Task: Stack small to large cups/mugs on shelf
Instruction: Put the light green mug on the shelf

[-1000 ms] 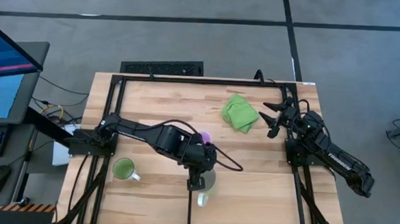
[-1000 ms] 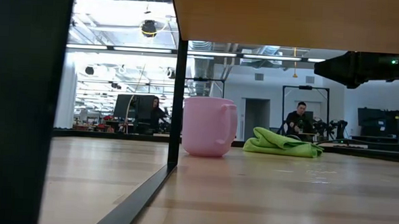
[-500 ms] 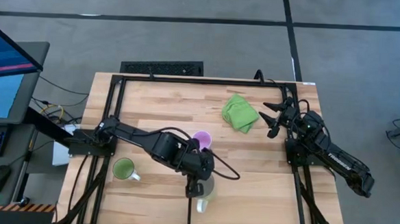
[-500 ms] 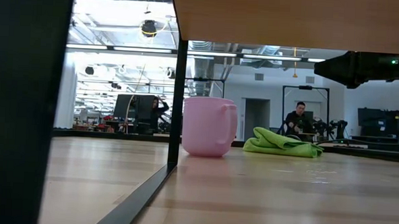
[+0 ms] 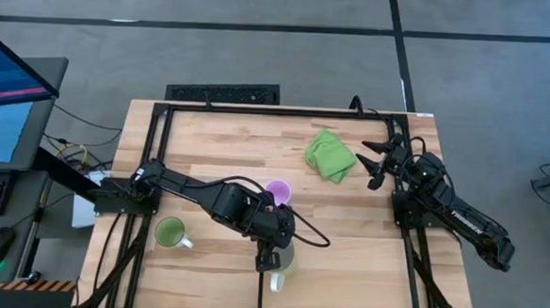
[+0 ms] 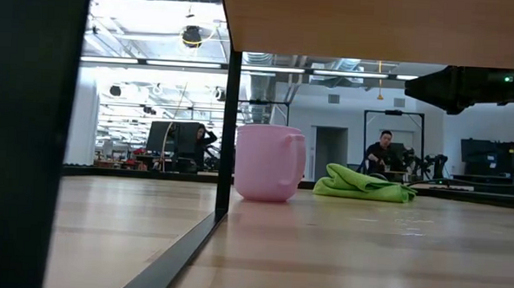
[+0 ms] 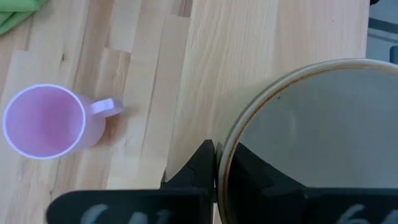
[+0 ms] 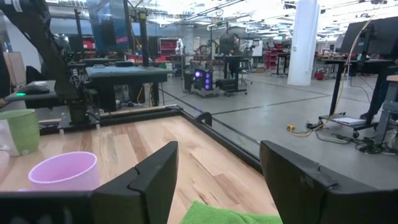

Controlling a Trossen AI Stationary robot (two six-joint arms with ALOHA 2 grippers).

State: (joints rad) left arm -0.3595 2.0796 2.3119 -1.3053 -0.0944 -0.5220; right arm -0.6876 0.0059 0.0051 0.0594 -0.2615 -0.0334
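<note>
My left gripper (image 5: 269, 258) is shut on the white/cream mug (image 5: 283, 261) near the table's front middle, beside the thin black strip (image 5: 260, 290) that marks off the shelf section. The mug's handle (image 5: 276, 284) points toward the near edge. The light purple mug (image 5: 277, 191) stands upright on its base at the table's middle, just beyond my left arm; it also shows in the low view (image 6: 268, 162). The green mug (image 5: 170, 232) stands upright at the front left. My right gripper (image 5: 376, 165) is open and empty at the far right, beside the green cloth (image 5: 330, 154). My left gripper pinches the cream mug's rim (image 7: 220, 149), one finger (image 7: 198, 167) outside the wall and one (image 7: 252, 175) inside. The fingers come from above, pointing down. The mug stays upright with its mouth up. Its base is off the table.
The green cloth lies bunched at the far right of the table. A black frame runs along the table's edges (image 5: 153, 148). Bare wood (image 5: 354, 262) lies right of the cream mug. People sit in the room beyond the table (image 6: 383, 151).
My left gripper has gone a little toward the table's near edge with the cream mug, which stays upright. The purple mug, still partly under the arm, now shows more.
</note>
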